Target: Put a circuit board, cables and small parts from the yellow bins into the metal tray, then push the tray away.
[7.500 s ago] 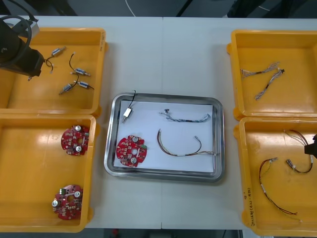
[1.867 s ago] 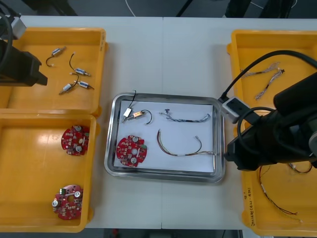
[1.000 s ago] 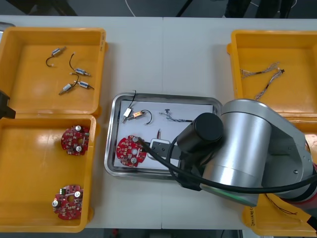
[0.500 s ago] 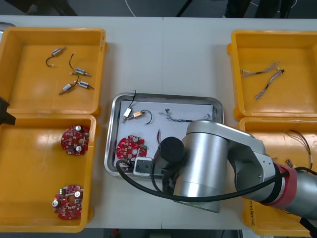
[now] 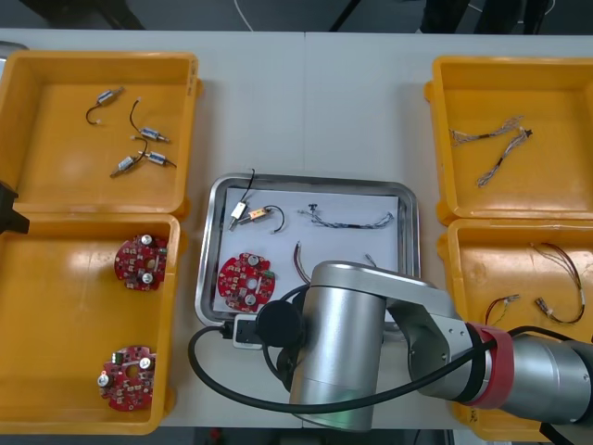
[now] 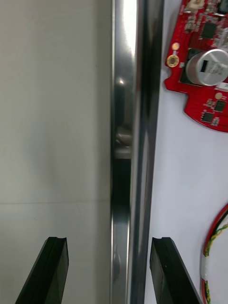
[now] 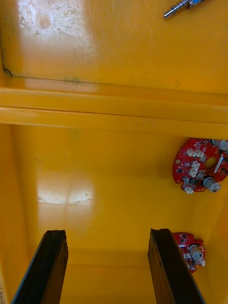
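The metal tray (image 5: 408, 199), white inside, holds a red circuit board (image 5: 246, 281), two small metal parts (image 5: 239, 211) with black leads, a blue and white cable (image 5: 347, 221) and a red and yellow cable (image 5: 300, 261). My right arm (image 5: 343, 352) lies across the tray's near edge and hides that side. In the right wrist view my right gripper (image 6: 109, 273) is open, its fingers (image 6: 50, 270) standing either side of the tray's rim (image 6: 128, 142), with the board (image 6: 204, 71) just inside it. My left gripper (image 7: 107, 268) is open over the near left bin (image 7: 95, 156).
The far left bin (image 5: 56, 139) holds several small metal parts (image 5: 139, 139). Two red boards (image 5: 141, 261) lie in the near left bin (image 5: 56, 324). Blue and white cables (image 5: 491, 148) sit in the far right bin (image 5: 547, 185), red and yellow ones (image 5: 556, 278) in the near right bin (image 5: 477, 269).
My right arm has swung down and left from over the tray's middle to its near edge, uncovering more of the contents. The left arm has stayed at the left edge.
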You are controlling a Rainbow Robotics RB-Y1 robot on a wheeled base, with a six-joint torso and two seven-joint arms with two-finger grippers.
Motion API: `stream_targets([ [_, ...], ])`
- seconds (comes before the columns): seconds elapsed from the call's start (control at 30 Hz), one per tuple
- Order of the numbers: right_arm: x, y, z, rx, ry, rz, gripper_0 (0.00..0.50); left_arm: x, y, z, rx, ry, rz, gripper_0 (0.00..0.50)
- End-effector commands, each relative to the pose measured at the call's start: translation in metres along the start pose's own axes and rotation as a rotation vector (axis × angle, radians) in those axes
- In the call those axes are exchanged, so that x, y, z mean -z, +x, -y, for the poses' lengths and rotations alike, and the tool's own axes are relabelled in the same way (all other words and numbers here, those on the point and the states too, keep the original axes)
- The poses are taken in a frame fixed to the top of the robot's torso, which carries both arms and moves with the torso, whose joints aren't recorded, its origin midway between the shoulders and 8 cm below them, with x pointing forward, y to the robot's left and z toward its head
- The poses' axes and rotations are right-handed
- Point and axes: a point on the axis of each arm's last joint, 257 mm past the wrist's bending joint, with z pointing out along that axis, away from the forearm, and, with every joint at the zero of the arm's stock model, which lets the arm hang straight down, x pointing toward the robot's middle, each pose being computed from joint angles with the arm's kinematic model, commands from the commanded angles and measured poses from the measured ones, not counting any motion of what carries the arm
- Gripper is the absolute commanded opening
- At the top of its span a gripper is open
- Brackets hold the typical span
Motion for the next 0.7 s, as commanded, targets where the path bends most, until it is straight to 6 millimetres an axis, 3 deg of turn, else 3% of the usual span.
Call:
stream_targets([
  [0.03,0.001,-0.021,-0.001,0.023,0.015,0.043,0.500,0.016,-0.004,-0.014,-0.106,-0.039,0.026,0.500],
  [0.7,-0.008,-0.019,0.008,0.015,0.086,0.030,0.500,0.016,-0.004,-0.014,-0.106,-0.039,0.026,0.500],
])
